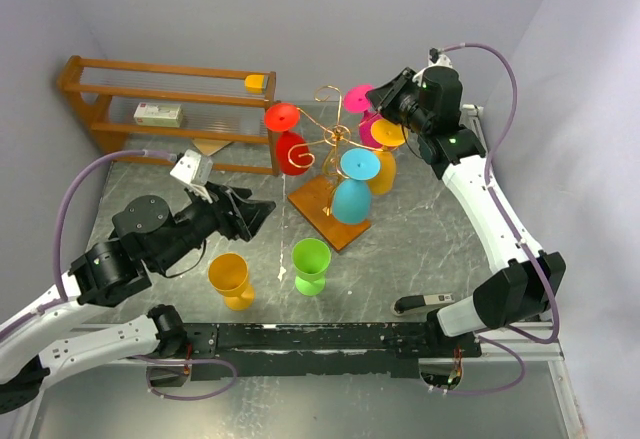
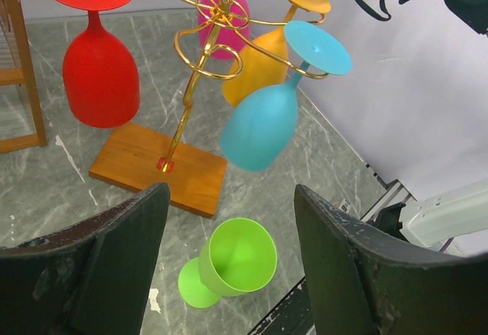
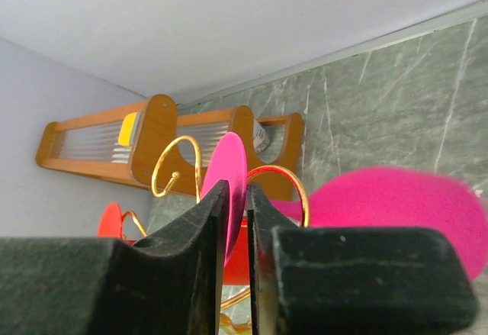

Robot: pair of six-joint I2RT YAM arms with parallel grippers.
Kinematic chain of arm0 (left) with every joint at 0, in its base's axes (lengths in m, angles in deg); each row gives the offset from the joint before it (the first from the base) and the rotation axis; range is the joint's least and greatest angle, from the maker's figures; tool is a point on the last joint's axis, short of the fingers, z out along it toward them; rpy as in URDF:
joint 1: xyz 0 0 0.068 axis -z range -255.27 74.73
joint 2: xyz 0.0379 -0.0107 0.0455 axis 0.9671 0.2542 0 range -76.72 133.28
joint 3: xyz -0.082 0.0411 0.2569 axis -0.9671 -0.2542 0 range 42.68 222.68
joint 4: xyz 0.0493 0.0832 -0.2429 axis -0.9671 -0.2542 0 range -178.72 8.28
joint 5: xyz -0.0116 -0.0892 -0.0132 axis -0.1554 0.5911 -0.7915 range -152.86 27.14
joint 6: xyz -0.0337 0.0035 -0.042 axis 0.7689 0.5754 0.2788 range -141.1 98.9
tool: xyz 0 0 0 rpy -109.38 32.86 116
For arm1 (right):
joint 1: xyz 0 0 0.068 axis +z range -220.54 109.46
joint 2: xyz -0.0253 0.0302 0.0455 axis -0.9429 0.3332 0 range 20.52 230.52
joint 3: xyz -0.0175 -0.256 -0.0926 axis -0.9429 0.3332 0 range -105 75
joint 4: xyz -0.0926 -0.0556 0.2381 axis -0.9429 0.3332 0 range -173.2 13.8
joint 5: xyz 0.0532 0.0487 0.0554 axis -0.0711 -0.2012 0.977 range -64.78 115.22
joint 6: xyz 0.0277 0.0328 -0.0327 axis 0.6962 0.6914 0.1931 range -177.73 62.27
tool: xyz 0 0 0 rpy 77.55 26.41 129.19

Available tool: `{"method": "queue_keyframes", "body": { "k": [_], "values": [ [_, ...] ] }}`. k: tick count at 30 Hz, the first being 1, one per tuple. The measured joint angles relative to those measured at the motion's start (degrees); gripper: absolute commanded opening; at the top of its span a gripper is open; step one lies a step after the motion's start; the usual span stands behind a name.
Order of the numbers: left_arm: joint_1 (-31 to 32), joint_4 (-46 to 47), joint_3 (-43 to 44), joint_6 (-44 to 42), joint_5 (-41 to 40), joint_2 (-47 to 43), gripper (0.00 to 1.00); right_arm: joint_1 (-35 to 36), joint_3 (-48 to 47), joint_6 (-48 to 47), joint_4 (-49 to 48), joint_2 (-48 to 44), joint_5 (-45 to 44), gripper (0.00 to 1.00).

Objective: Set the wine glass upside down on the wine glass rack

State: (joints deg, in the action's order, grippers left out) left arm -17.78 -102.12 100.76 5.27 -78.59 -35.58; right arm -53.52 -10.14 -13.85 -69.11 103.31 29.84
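At the far side of the thin gold wire rack on its orange-brown wooden base (image 1: 312,201), the magenta wine glass (image 3: 396,213) hung upside down. It looked light, rigid and slippery, best pinched by its foot. The right gripper (image 3: 238,194) narrowly straddled that foot, grip unclear; the left gripper (image 2: 229,194) gaped empty.

Inverted pink wine glass (image 1: 359,98) hanging on gold wire rack (image 1: 312,204)

Top cam looking down from high on the near side, wide. Left wrist aiming far-right, near the wine glass rack (image 2: 192,83). Right wrist aiming left, hard against it. All sharing it.
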Motion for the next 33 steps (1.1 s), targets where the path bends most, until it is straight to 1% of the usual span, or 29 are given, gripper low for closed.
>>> {"method": "queue_keyframes", "body": {
  "k": [3,8,16,20,25,27,30,33],
  "values": [
    [0.0,-0.02,-0.57,-0.44,-0.55,-0.28,0.78,-0.09,0.0,-0.92,0.59,0.0,-0.09,0.24],
    [0.0,-0.04,-0.57,-0.92,-1.29,0.24,0.78,-0.09,-1.07,-2.56,1.81,0.68,-0.39,0.4],
    [0.0,-0.02,-0.57,-2.25,-0.37,0.52,0.81,-0.09,-3.04,-4.57,3.82,0.7,-2.58,0.6],
    [0.0,-0.13,-0.37,-3.45,1.36,1.7,0.83,-0.09,-3.04,-5.27,4.33,0.33,-3.17,0.65],
    [0.0,-2.08,1.36,-4.66,4.48,4.74,0.85,-0.09,-3.04,-5.38,4.68,-0.96,-3.41,0.66],
    [0.0,-3.65,2.45,-5.88,7.3,6.64,0.88,-0.09,-3.04,-5.4,5.11,-2.12,-3.56,0.67],
    [0.0,-6.51,4.33,-7.1,11.23,9.4,0.86,-0.11,-2.64,-5.57,6.12,-5.35,-4.02,0.67],
    [0.0,-9.07,4.76,-7.19,13.66,10.93,0.86,-0.15,0.7,-5.55,6.95,-11.5,-4.61,0.67]
  ]
}}
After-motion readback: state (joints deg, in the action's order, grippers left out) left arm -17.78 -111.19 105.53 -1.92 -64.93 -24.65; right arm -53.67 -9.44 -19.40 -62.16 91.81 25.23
